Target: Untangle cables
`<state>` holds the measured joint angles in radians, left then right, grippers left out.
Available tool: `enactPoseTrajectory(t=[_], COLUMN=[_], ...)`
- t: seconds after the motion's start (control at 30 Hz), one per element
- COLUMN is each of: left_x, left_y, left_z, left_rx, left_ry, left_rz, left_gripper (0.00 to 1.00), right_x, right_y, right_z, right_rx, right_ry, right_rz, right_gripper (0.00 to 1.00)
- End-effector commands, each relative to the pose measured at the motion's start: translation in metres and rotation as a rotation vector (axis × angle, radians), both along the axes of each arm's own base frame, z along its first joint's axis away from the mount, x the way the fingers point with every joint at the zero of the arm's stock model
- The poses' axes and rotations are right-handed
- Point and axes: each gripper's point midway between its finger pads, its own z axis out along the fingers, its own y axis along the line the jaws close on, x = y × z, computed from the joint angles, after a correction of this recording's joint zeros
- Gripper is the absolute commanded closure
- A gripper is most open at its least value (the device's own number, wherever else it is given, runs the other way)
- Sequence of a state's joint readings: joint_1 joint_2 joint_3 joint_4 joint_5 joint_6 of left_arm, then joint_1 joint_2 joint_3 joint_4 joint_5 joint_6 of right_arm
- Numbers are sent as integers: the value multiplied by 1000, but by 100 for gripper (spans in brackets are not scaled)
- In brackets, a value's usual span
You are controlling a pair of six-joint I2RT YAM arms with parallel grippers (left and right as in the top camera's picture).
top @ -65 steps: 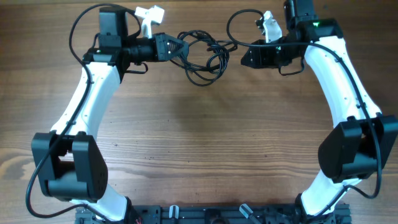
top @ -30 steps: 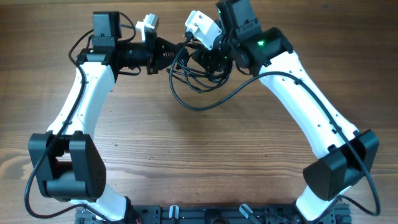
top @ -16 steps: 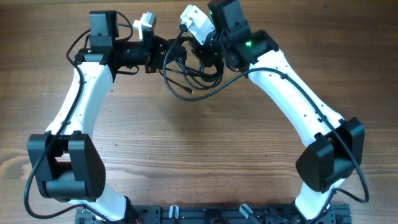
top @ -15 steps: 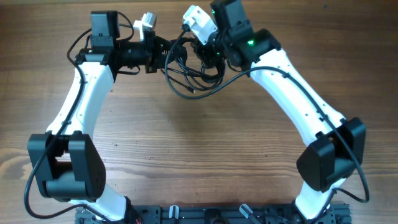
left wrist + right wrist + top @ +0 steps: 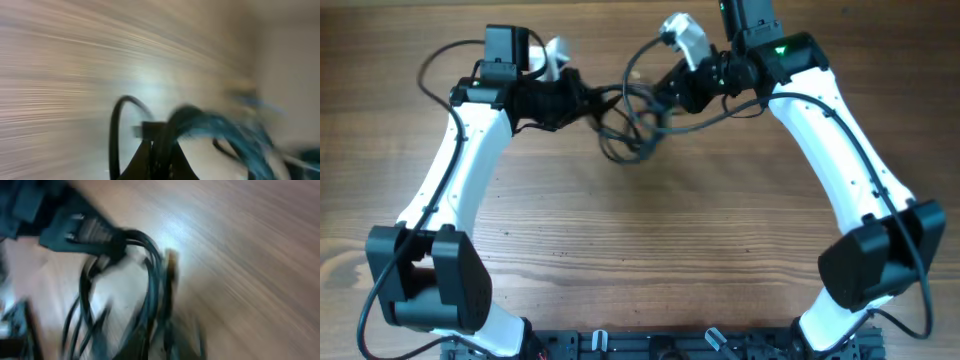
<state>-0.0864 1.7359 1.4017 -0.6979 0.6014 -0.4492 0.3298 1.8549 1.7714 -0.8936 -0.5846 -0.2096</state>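
Note:
The cables (image 5: 632, 125) are thin black cords in a loose tangle of loops at the far middle of the table, strung between both grippers. My left gripper (image 5: 578, 100) is at the tangle's left end and shut on a cord. The blurred left wrist view shows a black cord (image 5: 116, 135) looping up beside its closed fingers (image 5: 160, 162). My right gripper (image 5: 667, 98) is at the tangle's right end and shut on cords. The blurred right wrist view shows several cord strands (image 5: 150, 280) running down into its fingers (image 5: 157, 340), with the left gripper (image 5: 80, 230) at upper left.
The wooden table (image 5: 650, 240) lies under both arms. The thicker black arm wires (image 5: 440, 60) arc beside the left arm, and another (image 5: 720, 112) hangs under the right arm. A black rail (image 5: 650, 345) runs along the front edge.
My right gripper has swung back to the right and my left gripper shifted slightly right. The loops that hung toward the table's middle now hang slightly lower between them.

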Motion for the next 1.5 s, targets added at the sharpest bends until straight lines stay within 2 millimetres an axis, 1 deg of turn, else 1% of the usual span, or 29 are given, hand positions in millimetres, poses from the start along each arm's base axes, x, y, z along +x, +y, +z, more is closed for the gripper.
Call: enactPoseTrajectory(t=[0.0,0.07,0.1,0.13,0.17,0.2,0.23,0.27,0.3,0.33,0.37,0.4,0.43,0.5,0.53,0.63,0.7,0.77,0.83,0.93,1.0,1.13,1.17,1.23,1.4,1.47], left_x=[16,16,15,15,15,15,15,13,10,4,-1,-10,-14,-21,-23,-23,-24,-25,-24,-27,-30,-34,-35,-40,-51,-51], left_y=[93,93,93,93,93,91,83,69,50,30,16,-2,-12,-22,-24,-26,-30,-34,-36,-39,-40,-41,-41,-42,-43,-43], left_z=[-42,-42,-42,-42,-42,-42,-40,-36,-29,-19,-9,6,17,31,35,40,51,66,75,85,89,94,96,101,115,116], left_rx=[356,363,363,363,362,359,335,290,215,124,46,-73,-153,-255,-291,-356,-426,-508,-555,-614,-638,-679,-692,-725,-810,-816], left_ry=[46,40,41,41,40,39,22,-12,-60,-110,-151,-198,-213,-217,-201,-115,-109,-122,-110,-95,-93,-57,-55,-50,-43,-35], left_rz=[257,244,244,244,242,236,183,91,-26,-138,-219,-308,-342,-372,-368,-307,-311,-337,-337,-355,-371,-374,-382,-404,-465,-465], left_gripper=[96,96,96,96,96,96,96,96,96,96,96,96,96,96,96,96,96,96,96,96,96,96,96,96,96,96], right_x=[35,39,40,40,40,39,35,27,20,10,7,1,-4,-4,-4,-14,-19,-21,-21,-8,1,8,11,13,16,16], right_y=[-80,-108,-116,-115,-110,-97,-77,-52,-37,-19,-10,5,18,30,35,49,58,62,64,56,51,51,49,50,53,54], right_z=[10,4,3,3,4,6,11,17,21,27,28,30,31,30,29,29,26,23,18,8,7,3,2,-1,-11,-15], right_rx=[-150,-216,-234,-229,-208,-174,-128,-70,-36,-6,-6,-15,-28,-81,-108,-124,-140,-164,-178,-242,-273,-319,-329,-351,-357,-352], right_ry=[39,53,51,52,58,60,49,33,17,-12,-34,-74,-110,-166,-194,-225,-243,-263,-267,-285,-314,-370,-377,-402,-391,-380], right_rz=[-579,-776,-828,-830,-809,-723,-584,-418,-314,-199,-158,-93,-47,-53,-57,6,45,69,85,35,3,41,33,69,73,77], right_gripper=[96,96,96,96,96,96,96,94,91,85,81,75,67,61,59,59,60,61,62,62,55,51,51,51,52,59])
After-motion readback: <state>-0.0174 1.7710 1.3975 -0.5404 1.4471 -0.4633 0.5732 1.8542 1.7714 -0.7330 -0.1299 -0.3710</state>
